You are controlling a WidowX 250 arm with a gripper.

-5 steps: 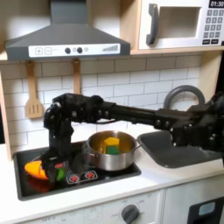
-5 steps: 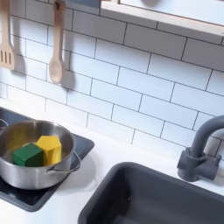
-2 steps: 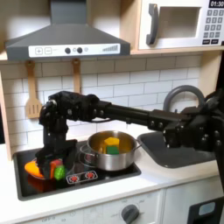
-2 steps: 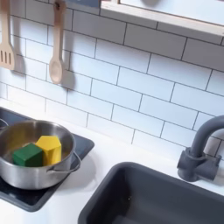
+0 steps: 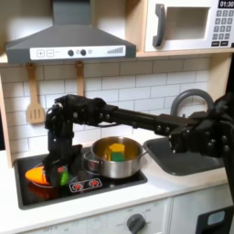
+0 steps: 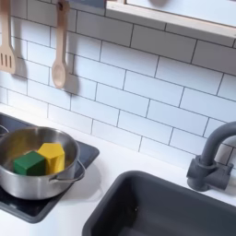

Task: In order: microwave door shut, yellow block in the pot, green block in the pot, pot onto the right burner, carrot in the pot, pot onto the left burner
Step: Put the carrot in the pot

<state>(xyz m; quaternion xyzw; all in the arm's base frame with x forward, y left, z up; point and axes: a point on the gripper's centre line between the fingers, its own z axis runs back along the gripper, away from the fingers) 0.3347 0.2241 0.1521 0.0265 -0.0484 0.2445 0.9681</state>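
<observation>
Black cooktop (image 5: 101,186) under pot (image 5: 116,164), seemingly carrot (image 5: 38,175)

- Pale digits glow on the microwave's display (image 5: 226,4) in the first exterior view, high above and far from the end effector (image 5: 57,174); they read 01:30.
- Keypad (image 5: 222,27) markings blurred.

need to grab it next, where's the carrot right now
In the first exterior view the carrot lies on the stove's left burner, left of the pot, under the gripper.
</observation>
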